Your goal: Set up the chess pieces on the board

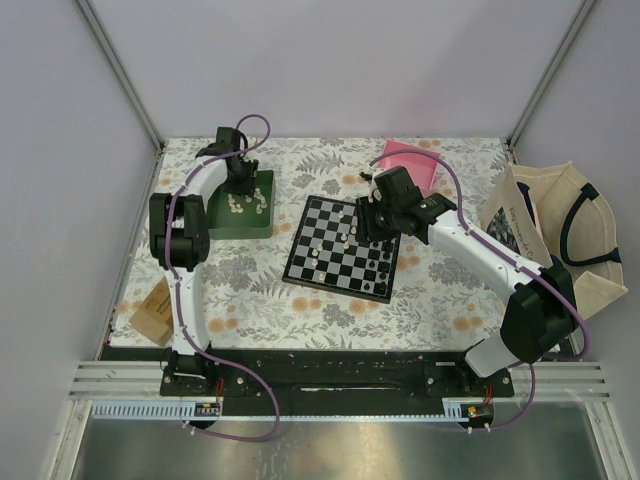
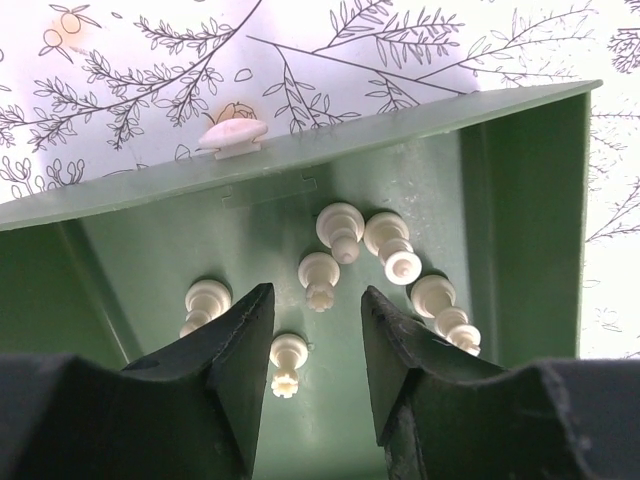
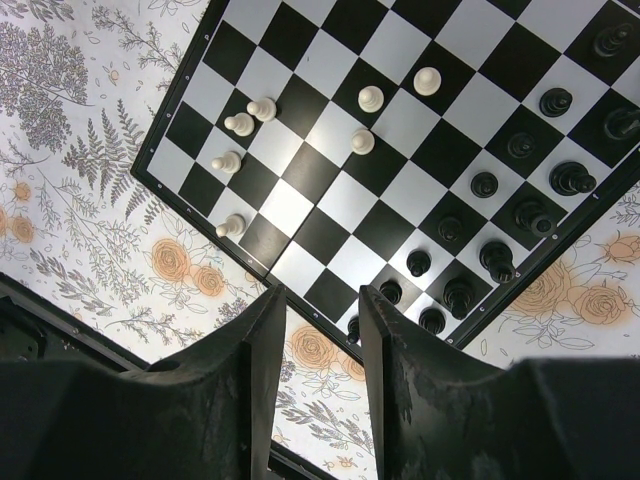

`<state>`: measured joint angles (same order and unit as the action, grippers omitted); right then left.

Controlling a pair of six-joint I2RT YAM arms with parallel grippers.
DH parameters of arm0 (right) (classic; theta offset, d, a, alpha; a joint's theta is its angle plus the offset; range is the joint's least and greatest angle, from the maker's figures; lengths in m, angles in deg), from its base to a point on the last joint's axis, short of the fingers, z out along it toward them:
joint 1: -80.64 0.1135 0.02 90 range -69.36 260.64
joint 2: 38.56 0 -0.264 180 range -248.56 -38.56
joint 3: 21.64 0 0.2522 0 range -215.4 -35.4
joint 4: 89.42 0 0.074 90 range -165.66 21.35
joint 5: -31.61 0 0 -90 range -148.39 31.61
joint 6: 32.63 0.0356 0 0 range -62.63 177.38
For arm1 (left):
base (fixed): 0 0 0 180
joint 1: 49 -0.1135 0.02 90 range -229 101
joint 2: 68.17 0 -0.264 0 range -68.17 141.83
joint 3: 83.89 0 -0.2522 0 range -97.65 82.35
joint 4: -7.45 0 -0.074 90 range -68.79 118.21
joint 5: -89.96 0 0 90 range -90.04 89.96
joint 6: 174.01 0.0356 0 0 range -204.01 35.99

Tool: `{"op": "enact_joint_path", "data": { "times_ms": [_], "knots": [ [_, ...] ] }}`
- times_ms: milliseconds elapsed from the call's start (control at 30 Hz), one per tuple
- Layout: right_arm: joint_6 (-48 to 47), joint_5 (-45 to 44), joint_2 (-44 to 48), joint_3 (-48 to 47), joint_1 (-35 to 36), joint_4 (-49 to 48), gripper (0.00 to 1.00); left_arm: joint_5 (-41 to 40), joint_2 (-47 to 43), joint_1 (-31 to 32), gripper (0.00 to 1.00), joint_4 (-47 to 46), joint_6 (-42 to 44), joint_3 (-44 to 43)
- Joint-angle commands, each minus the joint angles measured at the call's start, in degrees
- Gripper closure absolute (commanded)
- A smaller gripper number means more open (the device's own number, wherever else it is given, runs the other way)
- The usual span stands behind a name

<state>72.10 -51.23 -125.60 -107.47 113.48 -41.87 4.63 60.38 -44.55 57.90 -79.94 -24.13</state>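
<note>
The checkered board (image 1: 335, 262) lies mid-table and also shows in the right wrist view (image 3: 300, 170). Several cream pieces (image 3: 362, 142) and several black pieces (image 3: 498, 260) stand on it. My right gripper (image 3: 318, 305) is open and empty, held above the board's edge. My left gripper (image 2: 316, 305) is open, low inside the green tray (image 2: 520, 200), its fingers either side of a standing cream piece (image 2: 287, 363). Several more cream pieces (image 2: 340, 228) stand in the tray.
The green tray (image 1: 222, 222) sits at the back left. A pink box (image 1: 412, 163) lies behind the board, a cream tote bag (image 1: 570, 230) at the right, and a brown card (image 1: 153, 310) at the front left.
</note>
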Motion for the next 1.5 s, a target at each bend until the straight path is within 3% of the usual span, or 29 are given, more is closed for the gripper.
{"op": "enact_joint_path", "data": {
  "times_ms": [0, 800, 1467],
  "knots": [
    [-0.57, 0.49, 0.82, 0.09, -0.32, -1.70, 0.56, 1.22, 0.38, -0.49, 0.56, -1.80, 0.32, -3.03],
    [-0.66, 1.10, 0.21, -0.08, -0.76, -1.61, 0.57, 1.66, 0.91, -0.58, 0.67, -1.97, -0.21, -2.60],
    [-0.66, 1.63, 0.03, -0.08, -0.67, -1.61, 0.57, 2.01, 1.70, -0.58, 0.70, -1.62, -0.47, -2.60]
  ]
}}
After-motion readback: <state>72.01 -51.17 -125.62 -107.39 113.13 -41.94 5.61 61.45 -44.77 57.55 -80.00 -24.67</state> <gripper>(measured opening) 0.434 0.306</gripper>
